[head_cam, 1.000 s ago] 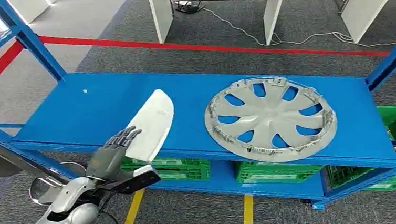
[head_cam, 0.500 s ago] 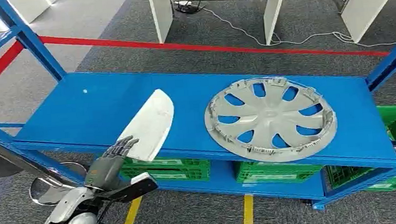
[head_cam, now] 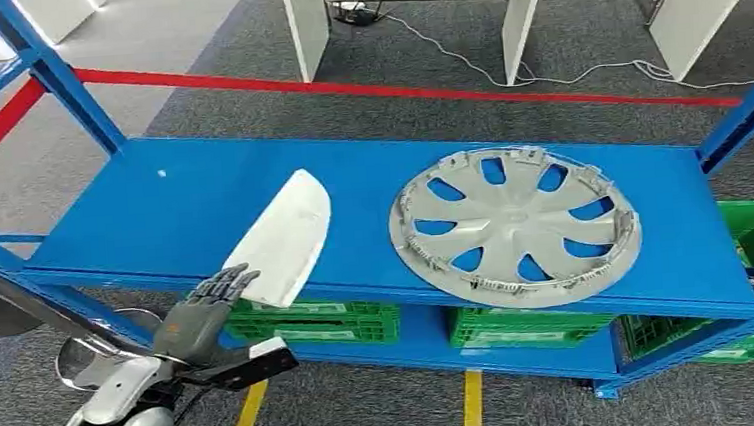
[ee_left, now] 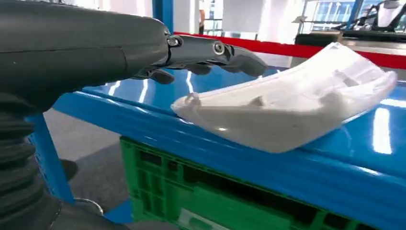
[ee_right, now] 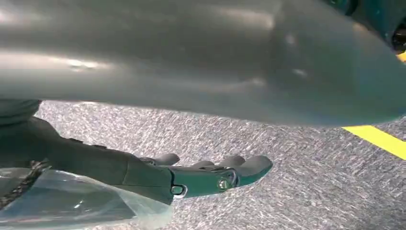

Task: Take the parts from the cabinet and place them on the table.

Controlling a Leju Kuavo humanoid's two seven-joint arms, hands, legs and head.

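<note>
The white curved part [head_cam: 282, 240] lies on the blue shelf [head_cam: 182, 202] of the cabinet, left of centre in the head view, its lower end jutting over the shelf's front edge. To its right, near but apart, a grey wheel cover [head_cam: 514, 225] lies flat on the same shelf. The left hand [head_cam: 200, 313] sits at lower left, just below the part's overhanging end, its fingers [ee_left: 230, 51] extended, apart and holding nothing. The right hand [ee_right: 158, 177] hangs over grey carpet [ee_right: 306, 177], fingers straight and empty. Green crates [head_cam: 521, 325] fill the lower shelf.
</note>
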